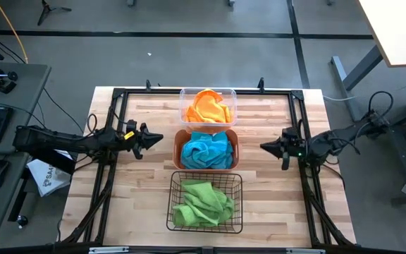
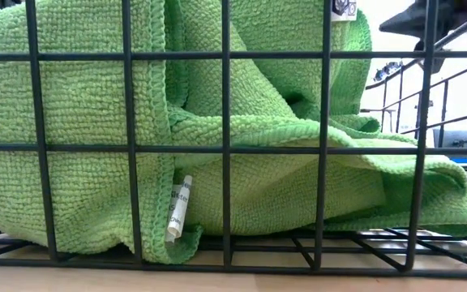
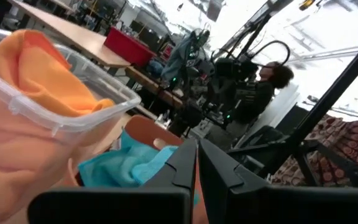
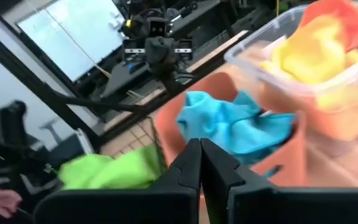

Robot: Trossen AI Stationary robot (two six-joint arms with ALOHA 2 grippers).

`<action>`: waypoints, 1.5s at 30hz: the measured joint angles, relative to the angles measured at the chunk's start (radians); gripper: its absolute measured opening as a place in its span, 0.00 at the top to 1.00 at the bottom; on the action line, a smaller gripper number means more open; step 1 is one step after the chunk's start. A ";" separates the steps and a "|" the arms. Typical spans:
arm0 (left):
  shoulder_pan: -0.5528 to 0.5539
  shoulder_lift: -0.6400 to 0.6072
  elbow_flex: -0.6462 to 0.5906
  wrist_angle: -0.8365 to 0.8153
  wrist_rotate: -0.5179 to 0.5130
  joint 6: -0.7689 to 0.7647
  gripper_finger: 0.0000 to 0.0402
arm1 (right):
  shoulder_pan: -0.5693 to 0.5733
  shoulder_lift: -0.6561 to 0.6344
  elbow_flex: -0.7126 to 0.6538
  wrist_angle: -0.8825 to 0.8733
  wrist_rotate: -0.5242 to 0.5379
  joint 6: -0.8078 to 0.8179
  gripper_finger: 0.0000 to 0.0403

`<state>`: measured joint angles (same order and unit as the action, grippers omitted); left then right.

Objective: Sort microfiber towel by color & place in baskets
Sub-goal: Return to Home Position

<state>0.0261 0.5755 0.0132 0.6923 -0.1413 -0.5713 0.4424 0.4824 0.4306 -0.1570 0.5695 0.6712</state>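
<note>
- You can count the sorting as finished, as far as the views show: the high view shows no loose towel on the table (image 1: 273, 204)
- The orange towels (image 1: 207, 106) lie in the clear bin (image 1: 234, 106) at the far end of the row
- The blue towels (image 1: 206, 149) fill the orange bin (image 1: 236, 152) in the middle, touching the clear bin on one side and sitting just beside the wire basket on the other
- The green towels (image 1: 203, 203) are bundled in the black wire basket (image 1: 240, 204) nearest the front edge; the low view shows them piled against the mesh with a rolled label hanging at the bottom
- Your left gripper (image 1: 159, 138) hovers just left of the orange bin, pointing toward it, its fingers pressed together on nothing
- Your right gripper (image 1: 263, 147) is opposite it on the right side of the same bin, fingers likewise together and carrying nothing
- What looks left is only parking the arms: both reach in toward the middle of the table, so I judge the return to rest is not complete
</note>
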 joint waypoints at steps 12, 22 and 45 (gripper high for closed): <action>0.000 0.000 0.000 -0.026 0.000 0.000 0.98 | -0.226 -0.262 -0.184 0.075 -0.174 -0.170 1.00; 0.000 0.000 0.000 -0.026 0.000 0.000 0.98 | -0.347 -0.268 -0.420 0.501 -0.370 -0.209 1.00; 0.000 0.000 0.000 -0.044 0.000 -0.001 0.98 | -0.353 -0.246 -0.418 0.201 -0.300 -0.280 1.00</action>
<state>0.0261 0.5757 0.0132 0.6479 -0.1410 -0.5720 0.0895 0.2359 0.0124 0.0441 0.2692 0.3916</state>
